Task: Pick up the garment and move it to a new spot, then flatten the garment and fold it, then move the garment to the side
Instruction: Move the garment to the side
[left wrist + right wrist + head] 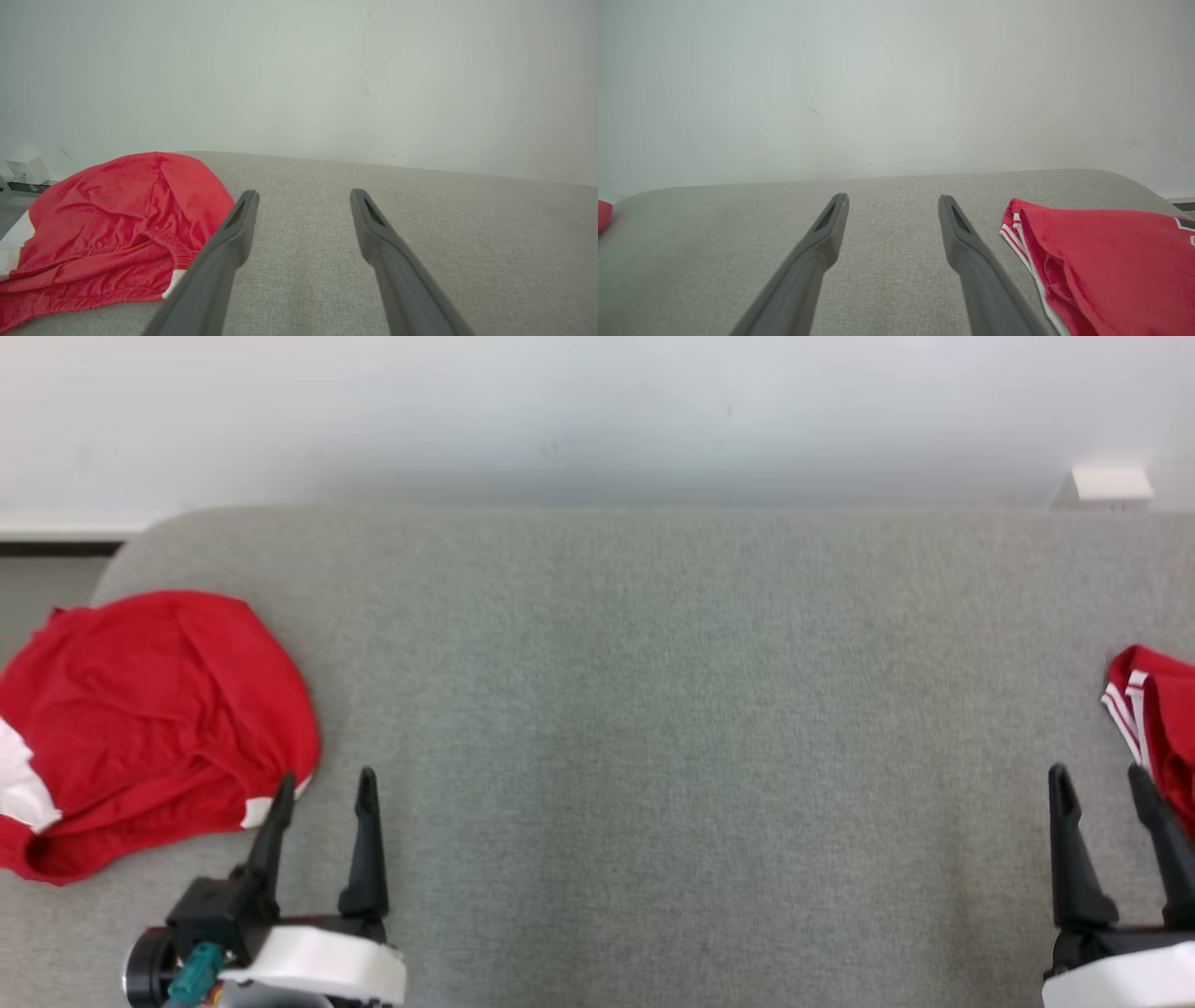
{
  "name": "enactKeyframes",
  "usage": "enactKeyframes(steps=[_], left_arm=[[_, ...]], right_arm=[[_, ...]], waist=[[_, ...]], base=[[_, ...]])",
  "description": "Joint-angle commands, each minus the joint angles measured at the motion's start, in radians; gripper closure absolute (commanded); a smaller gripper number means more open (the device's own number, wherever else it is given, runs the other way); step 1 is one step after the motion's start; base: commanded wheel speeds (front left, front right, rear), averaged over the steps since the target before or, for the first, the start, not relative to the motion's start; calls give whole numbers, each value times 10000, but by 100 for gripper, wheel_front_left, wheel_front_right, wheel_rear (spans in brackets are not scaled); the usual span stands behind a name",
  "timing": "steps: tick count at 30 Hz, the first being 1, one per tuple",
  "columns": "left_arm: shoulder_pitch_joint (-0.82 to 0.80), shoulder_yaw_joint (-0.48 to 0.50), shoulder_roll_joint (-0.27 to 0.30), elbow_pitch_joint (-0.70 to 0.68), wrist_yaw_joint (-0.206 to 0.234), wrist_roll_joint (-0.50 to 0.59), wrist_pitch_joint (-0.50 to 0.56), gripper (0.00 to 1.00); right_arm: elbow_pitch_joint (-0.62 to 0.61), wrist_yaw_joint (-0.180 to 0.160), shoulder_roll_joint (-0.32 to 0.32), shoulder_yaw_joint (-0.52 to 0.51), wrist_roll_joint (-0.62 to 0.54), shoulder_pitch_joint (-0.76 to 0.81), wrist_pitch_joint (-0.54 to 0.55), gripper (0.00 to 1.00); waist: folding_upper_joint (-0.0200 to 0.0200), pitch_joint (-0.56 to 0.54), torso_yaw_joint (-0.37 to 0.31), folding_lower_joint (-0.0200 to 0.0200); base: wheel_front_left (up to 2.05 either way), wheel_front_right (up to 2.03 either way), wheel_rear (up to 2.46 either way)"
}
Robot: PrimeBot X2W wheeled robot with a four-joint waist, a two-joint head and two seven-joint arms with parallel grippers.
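We are holding our left hand (325,779) and right hand (1097,772) spread and empty over the grey bench (653,709). The crumpled red garment (149,700) is lying at the bench's left end, and a striped red garment (1167,709) at its right end, its badge too small to read.

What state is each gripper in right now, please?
Left gripper: open, empty, beside the crumpled red-and-white fabric garment.
Right gripper: open, empty, beside the folded red fabric garment with white stripes.
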Motion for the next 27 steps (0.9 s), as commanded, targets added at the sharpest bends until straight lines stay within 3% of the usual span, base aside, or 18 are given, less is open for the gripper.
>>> enactKeyframes(steps=[1,14,27], left_arm=[[198,0,-2,66,-53,-6,-13,0],[847,-185,42,373,-281,209,-14,0],[808,-226,37,533,-314,128,-15,0]], right_arm=[[-110,-29,-2,16,-75,283,87,0],[-1024,-29,167,95,-299,1483,834,0],[-1414,-29,201,130,-358,1699,1061,0]], waist=[[0,-362,126,2],[0,-1138,-47,2],[0,-1269,-7,2]], base=[[0,0,0],[0,0,0],[0,0,0]])
